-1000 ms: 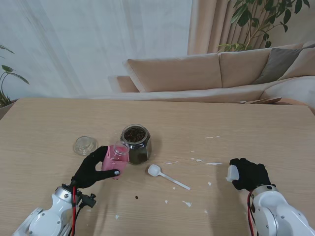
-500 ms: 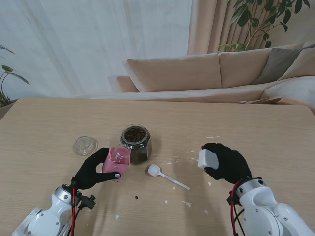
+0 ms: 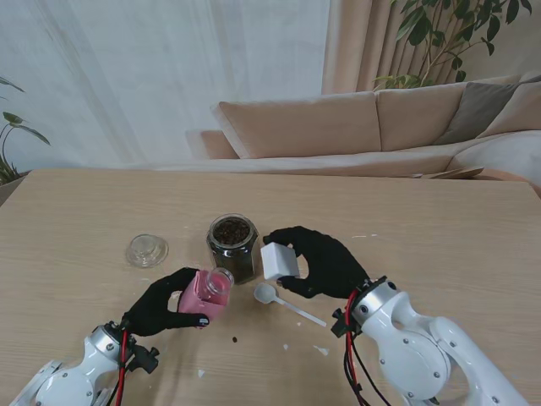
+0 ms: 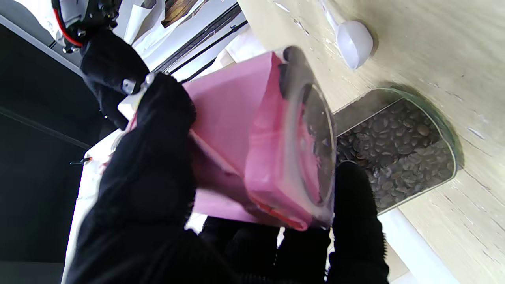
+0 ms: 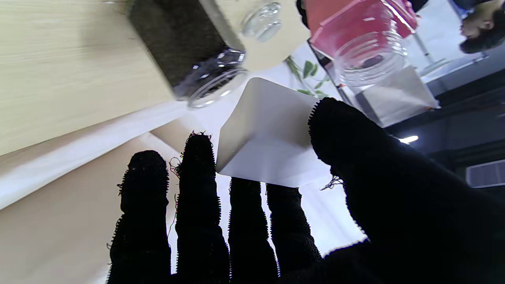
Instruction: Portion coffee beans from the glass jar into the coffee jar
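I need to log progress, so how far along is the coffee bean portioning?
Done: both jars are open, glass lid lying aside. In hand: left hand tilts the pink coffee jar; right hand holds a white cap. Left: scoop lies unused; glass jar looks full.

Domestic living room. A beige sofa (image 3: 355, 127) with a grey cushion (image 3: 475, 108) stands behind the wooden table (image 3: 439, 220); sheer white curtains (image 3: 152, 76) and a tan drape (image 3: 359, 42) cover the window, with leafy houseplants (image 3: 448, 34) at the side.
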